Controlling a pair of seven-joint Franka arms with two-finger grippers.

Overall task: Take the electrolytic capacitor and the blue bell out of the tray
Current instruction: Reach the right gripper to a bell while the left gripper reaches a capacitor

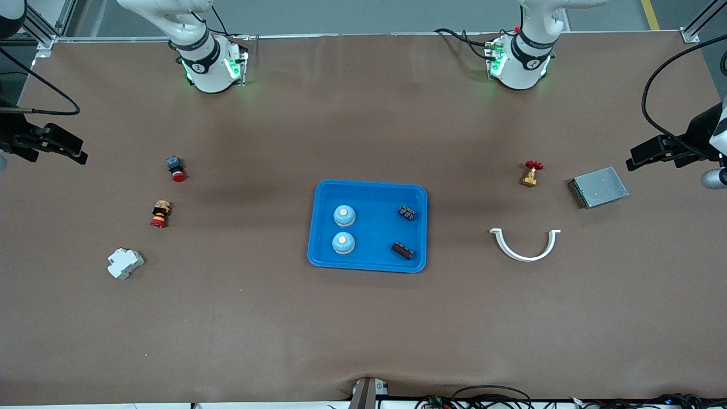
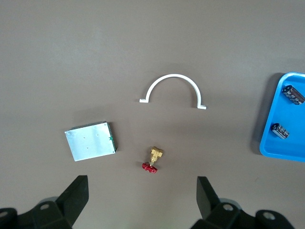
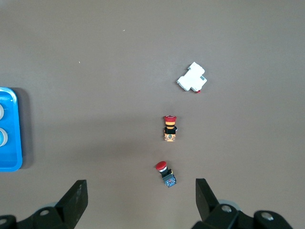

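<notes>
Both pincers, left pincer [image 2: 142, 198] and right pincer [image 3: 140, 198], hang wide open and empty at the tabletop's ends. I see nothing removed: two blue bells [image 1: 343, 215] and two capacitors [image 1: 406, 212] sit in the tray [image 1: 369, 190].

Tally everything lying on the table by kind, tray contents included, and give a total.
Blue tray: 1
Blue bells: 2
Dark capacitors: 2
Red-capped push buttons: 2
White circuit breaker: 1
Brass valve with red handle: 1
White half-ring clamp: 1
Grey metal box: 1
Total: 11
</notes>
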